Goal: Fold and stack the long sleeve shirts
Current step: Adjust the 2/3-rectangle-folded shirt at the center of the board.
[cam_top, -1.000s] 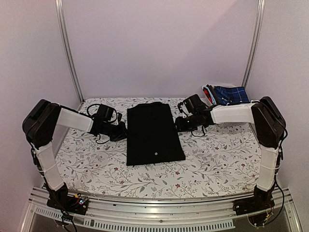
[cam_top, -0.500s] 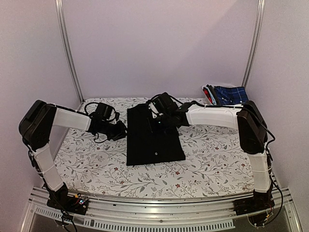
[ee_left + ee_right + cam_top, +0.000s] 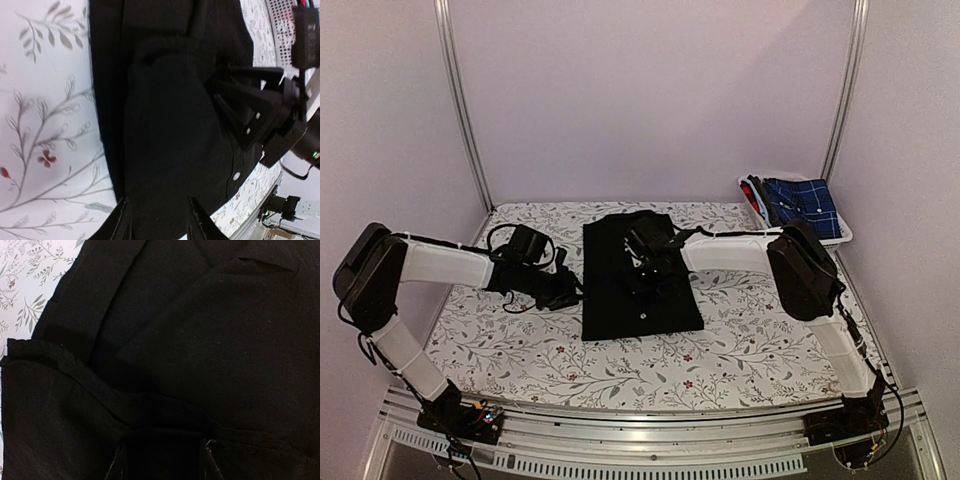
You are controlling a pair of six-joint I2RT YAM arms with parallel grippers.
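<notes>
A black collared long sleeve shirt (image 3: pixel 620 305) lies folded into a tall rectangle in the middle of the table, one pale button near its front edge. My left gripper (image 3: pixel 566 290) sits at the shirt's left edge. In the left wrist view its jaws (image 3: pixel 159 221) stand apart over the black cloth (image 3: pixel 170 125), holding nothing. My right gripper (image 3: pixel 638 268) reaches across onto the middle of the shirt. Its fingers (image 3: pixel 163 460) are spread just above a fold of the cloth (image 3: pixel 225 340), and it also shows in the left wrist view (image 3: pixel 220 90).
A white slotted basket (image 3: pixel 842 236) stands at the back right corner with a blue plaid garment (image 3: pixel 800 195) in it. The floral tablecloth (image 3: pixel 760 330) surrounds the shirt. Metal posts rise at the back left and back right.
The right arm has swung left from beside the shirt's right edge to over its middle. The left arm stayed at the left edge, its elbow stretching out further left.
</notes>
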